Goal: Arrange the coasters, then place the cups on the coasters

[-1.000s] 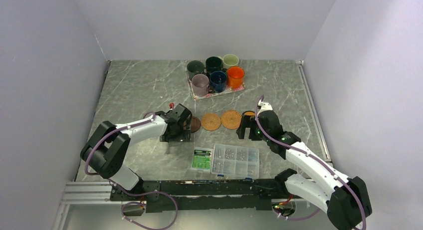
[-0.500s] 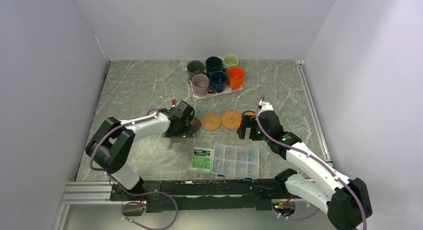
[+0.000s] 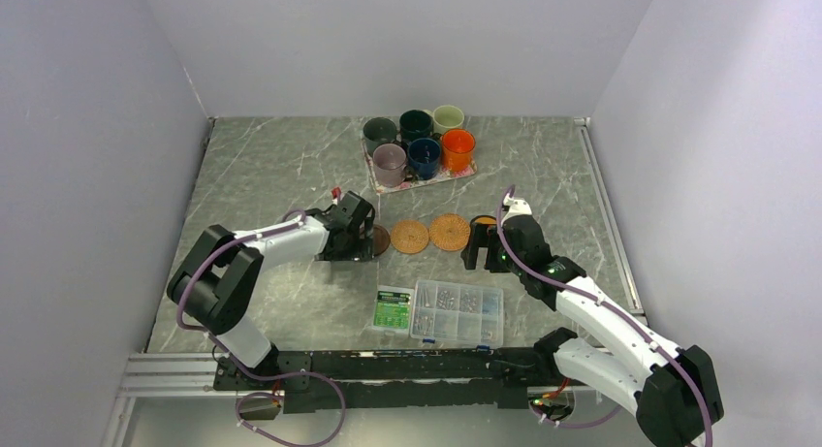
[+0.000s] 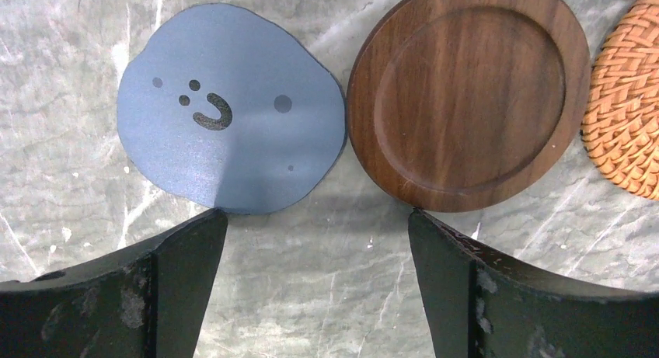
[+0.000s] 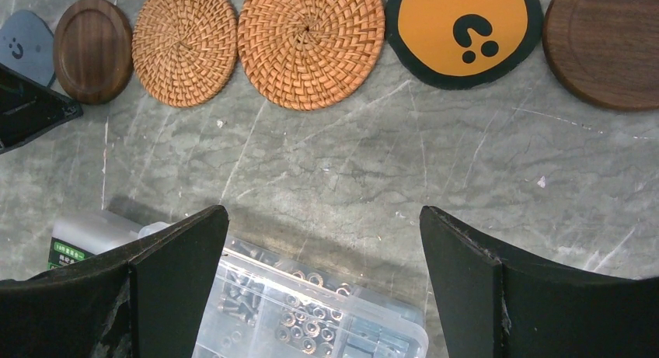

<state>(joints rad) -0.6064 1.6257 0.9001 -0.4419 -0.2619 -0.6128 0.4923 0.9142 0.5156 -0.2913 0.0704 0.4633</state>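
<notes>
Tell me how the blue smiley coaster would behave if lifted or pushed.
The blue coaster looks thin and lies flat on the table, so pinching its edge would probably be hard; sliding seems easier. Likely light, perhaps flexible. It appears to touch the dark wooden coaster, so a push that way would probably shove both.

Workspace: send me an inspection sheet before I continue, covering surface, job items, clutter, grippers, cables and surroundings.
Surface: grey marbled table, no spill seen.
Coasters: six in a row, all bare: light blue coaster, brown coaster, two woven coasters, black-and-orange coaster, second brown coaster.
Cups: six cups crowded on the floral tray, far side.
Clutter: clear screw box, green-labelled pack.
Grippers: left gripper and right gripper open, empty.
Cables: purple cables along both arms.
Surroundings: plain walls on three sides.
</notes>
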